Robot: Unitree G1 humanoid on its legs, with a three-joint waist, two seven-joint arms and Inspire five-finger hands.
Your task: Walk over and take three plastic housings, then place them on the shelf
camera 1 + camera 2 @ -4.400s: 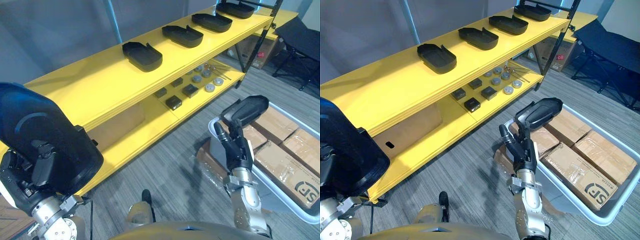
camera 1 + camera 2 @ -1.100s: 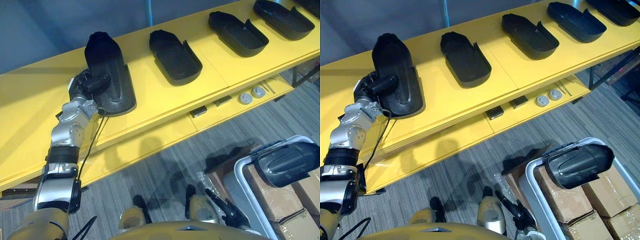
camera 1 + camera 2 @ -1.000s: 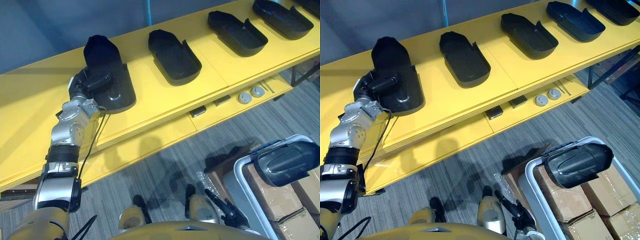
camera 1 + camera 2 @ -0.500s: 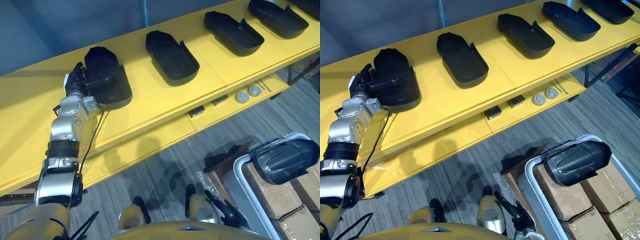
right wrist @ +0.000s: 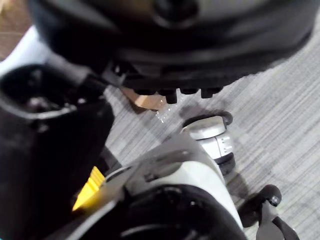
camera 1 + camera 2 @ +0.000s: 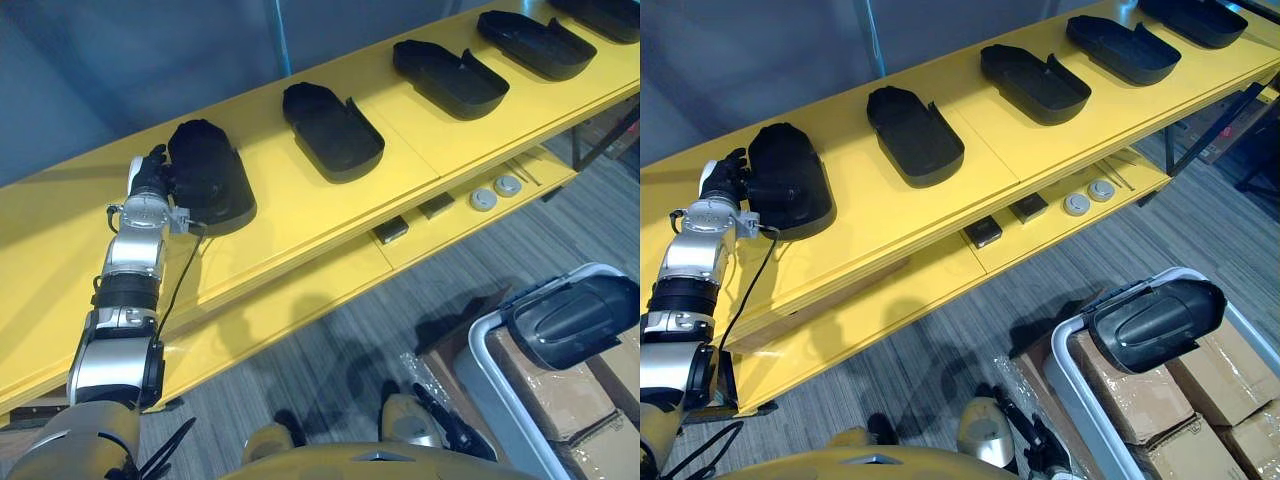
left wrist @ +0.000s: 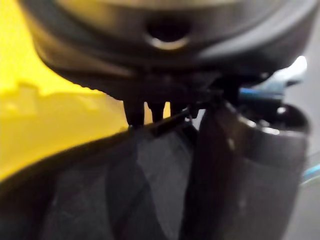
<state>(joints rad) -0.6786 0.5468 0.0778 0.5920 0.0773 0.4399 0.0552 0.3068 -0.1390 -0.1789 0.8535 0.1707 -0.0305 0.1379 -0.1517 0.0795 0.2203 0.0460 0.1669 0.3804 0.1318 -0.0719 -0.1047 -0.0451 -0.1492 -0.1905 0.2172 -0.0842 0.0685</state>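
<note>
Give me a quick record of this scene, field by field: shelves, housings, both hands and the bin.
Top shelf: five black housings in a row
Left hand: at the edge of the leftmost housing, which lies on the top shelf
Right hand: empty, beside the bin; a sixth housing rests on the bin
Bin: cardboard boxes inside
Lower shelf: small black blocks, round discs

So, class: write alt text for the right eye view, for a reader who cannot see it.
The robot's left hand rests against the leftmost black plastic housing lying on the long yellow shelf, first in a row of five such housings. At lower right, another black housing shows above a grey bin of cardboard boxes.
</note>
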